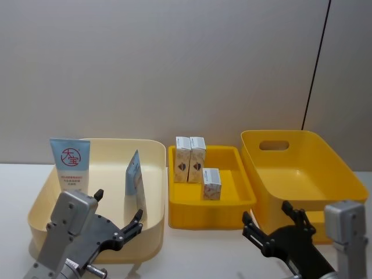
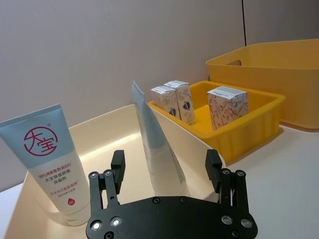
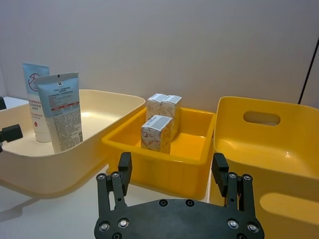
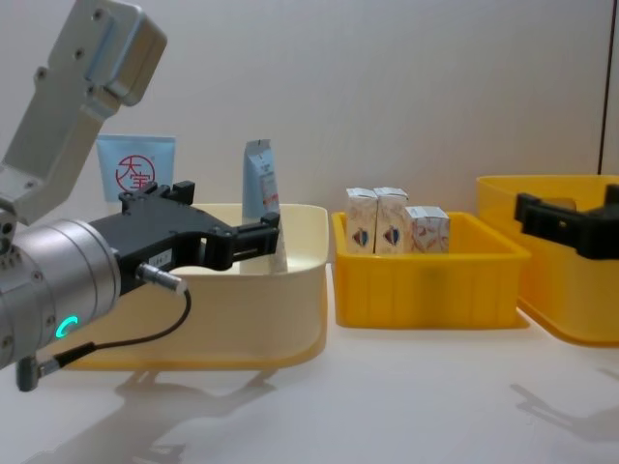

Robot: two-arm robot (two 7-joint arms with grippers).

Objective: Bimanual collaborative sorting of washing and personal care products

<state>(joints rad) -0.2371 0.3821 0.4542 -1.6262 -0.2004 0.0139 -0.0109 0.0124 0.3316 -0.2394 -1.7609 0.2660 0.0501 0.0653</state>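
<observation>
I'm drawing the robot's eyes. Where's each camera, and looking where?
Head view: high up, looking forward and down into the cream bin, yellow tray and big yellow bin; left tool and right tool poke in below.
Chest view: lower, facing forward, bins side-on; left arm looms left, right tool at right edge.
Left wrist view: behind the open left tool, facing the red-logo tube and printed tube.
Right wrist view: behind the open right tool, facing the cartons.
Shared: every view sees the cartons in the yellow tray.
</observation>
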